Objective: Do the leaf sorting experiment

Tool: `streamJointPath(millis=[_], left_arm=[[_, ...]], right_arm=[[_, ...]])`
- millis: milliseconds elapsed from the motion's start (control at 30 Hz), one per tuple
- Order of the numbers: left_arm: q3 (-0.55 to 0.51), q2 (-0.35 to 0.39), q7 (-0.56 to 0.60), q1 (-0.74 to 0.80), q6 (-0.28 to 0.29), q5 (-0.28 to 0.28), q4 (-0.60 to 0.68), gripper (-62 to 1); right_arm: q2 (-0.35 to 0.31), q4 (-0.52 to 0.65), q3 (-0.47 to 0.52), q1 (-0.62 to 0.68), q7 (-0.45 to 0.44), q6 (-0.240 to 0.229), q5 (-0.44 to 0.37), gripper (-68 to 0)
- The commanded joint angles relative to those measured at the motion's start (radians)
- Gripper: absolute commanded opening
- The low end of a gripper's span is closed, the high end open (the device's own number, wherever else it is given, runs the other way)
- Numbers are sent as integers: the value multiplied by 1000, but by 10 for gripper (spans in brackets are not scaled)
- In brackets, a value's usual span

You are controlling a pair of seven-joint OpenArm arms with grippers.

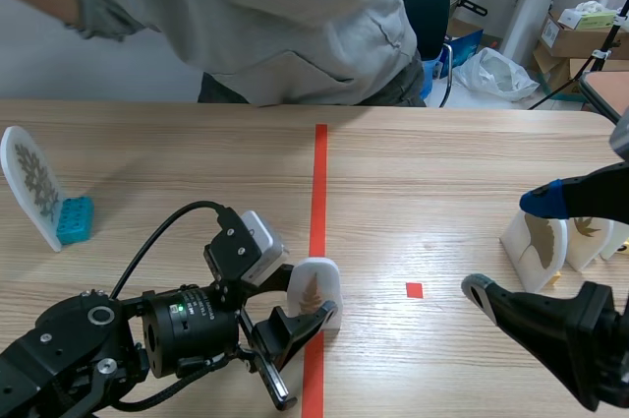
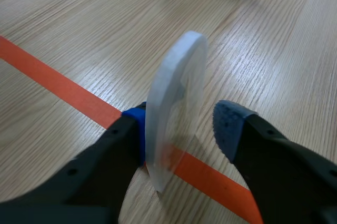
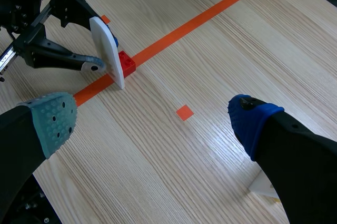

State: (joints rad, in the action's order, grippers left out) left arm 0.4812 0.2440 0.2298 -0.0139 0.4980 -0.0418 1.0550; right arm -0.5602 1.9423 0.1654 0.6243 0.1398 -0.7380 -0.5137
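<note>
The left gripper (image 2: pixel 181 124) stands with its fingers apart around a white card (image 2: pixel 176 103). One blue pad (image 2: pixel 138 129) touches one face of the card, while the other pad (image 2: pixel 229 124) sits just clear of the opposite face, so the card is straddled but not clamped. The card stands upright on edge, shows a small leaf on its face in the scene view, and is set in a red block (image 3: pixel 126 64). Card and block rest on the orange tape line (image 1: pixel 320 182) that runs up the middle of the table (image 1: pixel 442 162).

The right gripper (image 3: pixel 152 118) is spread wide with nothing between its fingers, raised above the table's right part, near a small square mark (image 1: pixel 414 289). Just beyond it, by the table's right edge, several more white cards (image 1: pixel 536 246) stand close together.

Well apart at the far left, a second card (image 1: pixel 29 182) with a dark leaf leans tilted in a blue block (image 1: pixel 74 219).

A person (image 1: pixel 275 15) in a grey top is across the table.
</note>
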Motion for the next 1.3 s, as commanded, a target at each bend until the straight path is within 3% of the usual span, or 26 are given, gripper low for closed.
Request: streamJointPath(millis=[0, 133, 467, 633, 1000, 1133, 1267], left_arm=[[-9, 3, 24, -5, 1, 8, 17, -445], [-9, 3, 34, -5, 1, 8, 17, -571], [-12, 3, 62, -3, 2, 23, 23, -567], [-52, 3, 57, 21, 2, 32, 93, -567], [-408, 3, -24, 93, 1, 278, 150, -567], [-528, 3, -72, 97, -31, 327, 148, -567], [-605, 5, -86, 96, -110, 391, 103, -567]], right_arm=[[-12, 8, 5, -13, -11, -8, -11, -86], [-12, 8, 5, -13, -11, -8, -11, -86], [-12, 8, 5, -13, -11, -8, -11, -86], [-12, 8, 5, -13, -11, -8, -10, -86], [-12, 8, 5, -13, -11, -8, -10, -86], [-10, 8, 5, -13, -11, -8, -10, -86], [-10, 8, 5, -13, -11, -8, -10, -86]])
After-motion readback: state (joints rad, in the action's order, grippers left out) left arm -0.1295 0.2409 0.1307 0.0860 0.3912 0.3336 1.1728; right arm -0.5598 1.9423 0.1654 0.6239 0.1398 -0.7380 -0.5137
